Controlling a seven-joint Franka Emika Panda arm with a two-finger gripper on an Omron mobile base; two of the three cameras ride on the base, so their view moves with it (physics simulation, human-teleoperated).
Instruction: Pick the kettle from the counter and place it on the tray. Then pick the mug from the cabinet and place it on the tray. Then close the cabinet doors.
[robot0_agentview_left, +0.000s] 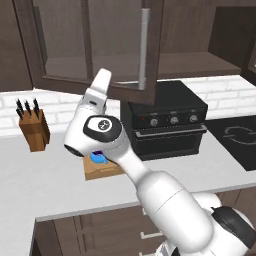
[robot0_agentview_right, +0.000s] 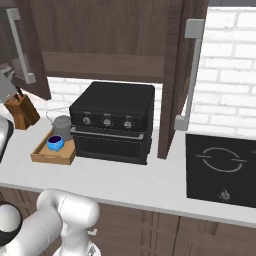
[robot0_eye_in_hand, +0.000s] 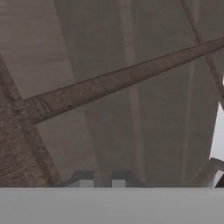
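I see the tray (robot0_agentview_right: 46, 154) on the table (robot0_agentview_right: 150, 185), just left of the black oven (robot0_agentview_right: 112, 122), and it holds two things. The blue mug (robot0_agentview_right: 55, 143) sits in its front half, upright with its dark inside showing. The grey kettle (robot0_agentview_right: 62, 123) stands behind the mug, toward the wall, its thin wire handle arching up on the left. From my left base view I get only a slice of the tray (robot0_agentview_left: 102, 170) and the mug (robot0_agentview_left: 98, 158), tucked under the arm's elbow; the kettle is hidden there.

The knife block (robot0_agentview_right: 21, 111) stands on the table beyond the tray, close to the brick wall, apart from the tray. To the right of the oven a dark cooktop (robot0_agentview_right: 221, 169) lies flush in the table.

Above, the cabinet (robot0_agentview_right: 105, 45) is open. Its right door (robot0_agentview_right: 172, 80) swings out over the table's right part with its silver bar handle (robot0_agentview_right: 192, 75) facing me. The left door (robot0_agentview_right: 22, 47) hangs open at the upper left of the right base view.

The arm reaches up toward the left door in the left base view. In the hand view the jaws' tips (robot0_eye_in_hand: 102, 183) stand narrow, close together with nothing between them, facing the smoky glass and a dark frame bar of the door (robot0_eye_in_hand: 109, 83).
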